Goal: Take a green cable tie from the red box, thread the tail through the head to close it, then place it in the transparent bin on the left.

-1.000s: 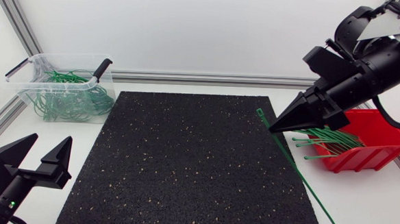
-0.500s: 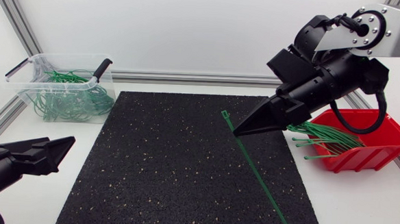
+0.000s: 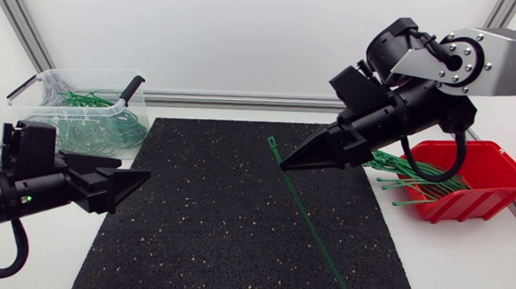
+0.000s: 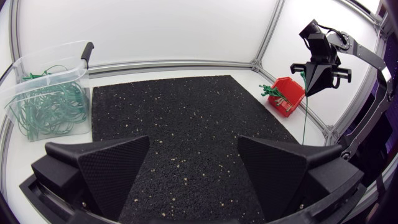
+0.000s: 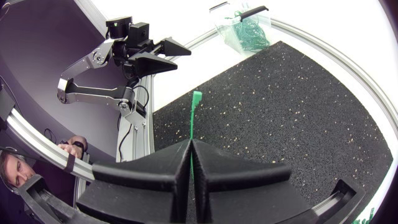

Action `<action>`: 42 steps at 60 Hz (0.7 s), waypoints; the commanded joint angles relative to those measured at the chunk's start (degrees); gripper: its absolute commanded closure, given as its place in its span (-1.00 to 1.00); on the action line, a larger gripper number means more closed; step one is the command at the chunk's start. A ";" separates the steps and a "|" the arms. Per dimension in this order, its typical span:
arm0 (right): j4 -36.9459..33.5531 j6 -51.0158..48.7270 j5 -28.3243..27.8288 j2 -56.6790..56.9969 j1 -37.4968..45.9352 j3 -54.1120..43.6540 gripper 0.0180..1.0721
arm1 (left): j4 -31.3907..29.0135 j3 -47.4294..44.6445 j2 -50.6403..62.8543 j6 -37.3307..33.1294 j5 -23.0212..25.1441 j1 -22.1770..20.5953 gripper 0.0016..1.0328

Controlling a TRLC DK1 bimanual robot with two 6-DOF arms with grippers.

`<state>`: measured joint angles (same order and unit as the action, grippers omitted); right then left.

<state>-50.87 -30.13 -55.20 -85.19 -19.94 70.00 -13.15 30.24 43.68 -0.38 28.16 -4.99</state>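
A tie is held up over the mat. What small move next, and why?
Probably bring the open left gripper across the black mat toward the hanging tail of the green cable tie. The right gripper is shut on the tie near its head, and the tail dangles free, so threading needs a second grip.

Green cable tie point(image 3: 311, 220); red box point(image 3: 481, 202); black mat point(image 3: 210, 222), pale speckles.
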 commanded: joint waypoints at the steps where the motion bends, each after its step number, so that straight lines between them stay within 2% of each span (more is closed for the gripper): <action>1: 1.83 2.27 -1.05 0.55 -0.18 -2.06 0.89 | 2.07 4.13 4.57 3.55 -0.04 -2.92 -0.92; 10: 3.06 2.36 -2.63 -0.86 -0.09 -2.32 0.89 | 5.94 7.20 8.00 9.87 -0.21 -8.72 -0.92; 14: 3.06 2.36 -4.74 -1.30 0.43 -2.41 0.89 | 8.84 7.99 9.14 14.27 -0.30 -10.74 -0.92; 20: 2.97 2.53 -7.47 -1.38 1.58 -2.76 0.89 | 14.38 8.34 10.81 17.17 -0.30 -14.25 -0.92; 26: 3.06 2.53 -10.45 -1.30 2.81 -3.73 0.89 | 14.64 10.89 14.41 18.31 0.67 -18.65 -0.92; 30: 3.06 2.53 -11.95 -1.30 3.33 -4.17 0.89 | 14.73 12.65 16.44 20.16 2.16 -19.88 -0.92; 42: 3.24 3.94 -15.82 -1.21 3.77 -3.64 0.89 | 19.04 15.90 19.51 23.50 2.51 -24.45 -0.92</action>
<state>-47.72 -27.99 -69.54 -85.36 -16.47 66.83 4.16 43.42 62.06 20.12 29.80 -27.81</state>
